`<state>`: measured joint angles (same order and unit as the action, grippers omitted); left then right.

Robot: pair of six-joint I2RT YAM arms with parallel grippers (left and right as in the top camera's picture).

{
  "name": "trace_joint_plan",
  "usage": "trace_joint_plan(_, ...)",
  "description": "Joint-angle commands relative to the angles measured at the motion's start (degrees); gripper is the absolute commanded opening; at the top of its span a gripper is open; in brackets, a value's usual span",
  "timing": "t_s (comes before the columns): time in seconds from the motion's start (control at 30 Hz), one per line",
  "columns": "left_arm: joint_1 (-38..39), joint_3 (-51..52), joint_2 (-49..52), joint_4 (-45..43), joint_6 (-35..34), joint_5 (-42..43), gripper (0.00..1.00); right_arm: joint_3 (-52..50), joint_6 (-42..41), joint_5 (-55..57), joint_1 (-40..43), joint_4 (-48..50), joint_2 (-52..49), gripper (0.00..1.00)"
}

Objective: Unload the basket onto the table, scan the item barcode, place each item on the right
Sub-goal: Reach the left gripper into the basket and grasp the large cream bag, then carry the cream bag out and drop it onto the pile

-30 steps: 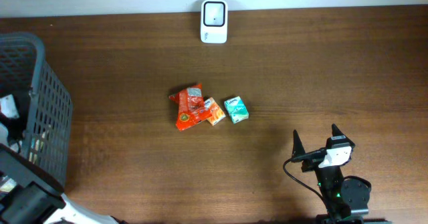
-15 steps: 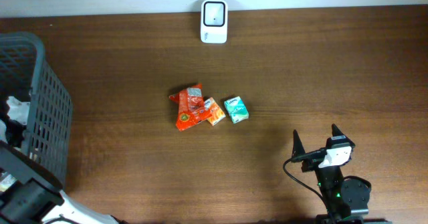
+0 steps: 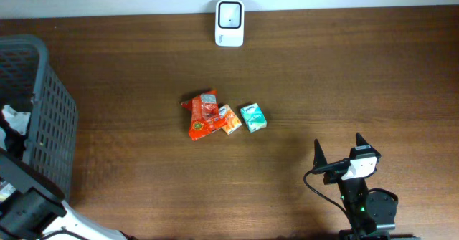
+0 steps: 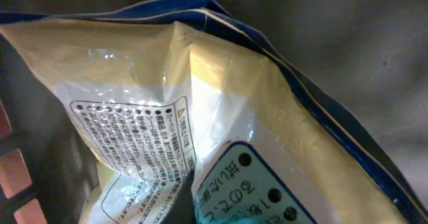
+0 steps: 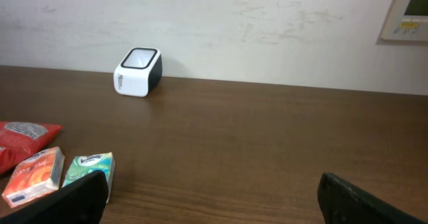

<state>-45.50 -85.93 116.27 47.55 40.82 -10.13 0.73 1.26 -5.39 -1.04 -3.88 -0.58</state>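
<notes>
My left tool [image 4: 179,200] is inside the basket [image 3: 50,111], pressed together, a cream, blue-edged packet [image 4: 221,90] close against it. My right tool [image 3: 337,143], well right of the basket, stands spread.

Crumpled cream pkg [image 4: 221,97], blue-edged

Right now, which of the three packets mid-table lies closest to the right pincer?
The green box, at the row's right end; the orange box and red pouch sit farther from the right pincer.
</notes>
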Motion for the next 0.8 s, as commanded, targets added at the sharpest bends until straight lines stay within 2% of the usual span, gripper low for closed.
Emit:
trace_joint_plan(0.0, 0.4, 1.1, 1.4, 1.2, -4.2, 2.8, 0.00, -0.4, -0.7, 0.1, 0.3, -0.2, 0.4, 0.99)
trace_joint_plan(0.1, 1.2, -2.6, -4.1, 1.2, -9.0, 2.6, 0.00, -0.4, -0.7, 0.1, 0.3, -0.2, 0.4, 0.98)
trace_joint_plan(0.23, 1.2, -9.4, -14.7, 1.2, -23.3, 4.6, 0.00, -0.4, -0.7, 0.1, 0.3, -0.2, 0.4, 0.99)
trace_joint_plan(0.33, 1.4, -13.0, -23.7, -2.6, -25.1, 8.7, 0.00, -0.4, -0.7, 0.0, 0.3, -0.2, 0.4, 0.99)
trace_joint_plan(0.43, 4.5, -15.0, -32.0, -11.0, -28.6, 11.1, 0.00, -0.4, -0.7, 0.0, 0.3, -0.2, 0.4, 0.99)
trace_joint_plan(0.5, 10.1, -15.0, -37.4, -14.6, -28.8, 11.5, 0.00, -0.4, -0.7, 0.0, 0.3, -0.2, 0.4, 0.99)
trace_joint_plan(0.6, 21.4, -15.0, -40.4, -14.2, -28.9, 11.5, 0.00, -0.4, -0.7, 0.1, 0.3, -0.2, 0.4, 0.99)
trace_joint_plan(0.67, 35.0, -14.9, -39.5, -8.6, -33.3, 11.5, 0.00, -0.4, -0.7, 0.1, 0.3, -0.2, 0.4, 0.99)
trace_joint_plan(0.77, 48.3, -14.6, -34.5, -3.2, -35.4, 11.4, 0.00, -0.4, -0.7, 0.1, 0.3, -0.2, 0.4, 0.99)
